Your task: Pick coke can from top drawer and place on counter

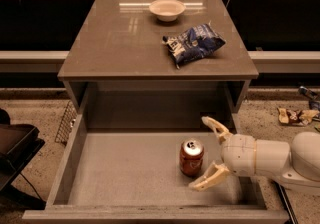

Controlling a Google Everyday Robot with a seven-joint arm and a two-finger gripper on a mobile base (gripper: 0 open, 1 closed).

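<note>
The coke can [191, 157] stands upright on the floor of the open top drawer [125, 173], right of its middle. My gripper [206, 154] reaches in from the right over the drawer. It is open, with one finger behind the can and the other in front, the tips just right of the can and apart from it. The counter [120, 43] forms the cabinet's top above the drawer.
A white bowl [167, 9] sits at the back of the counter. A blue-and-white chip bag [194, 43] lies on its right side. A wire rack [65, 123] leans left of the cabinet. Litter [297, 115] lies on the floor at the right.
</note>
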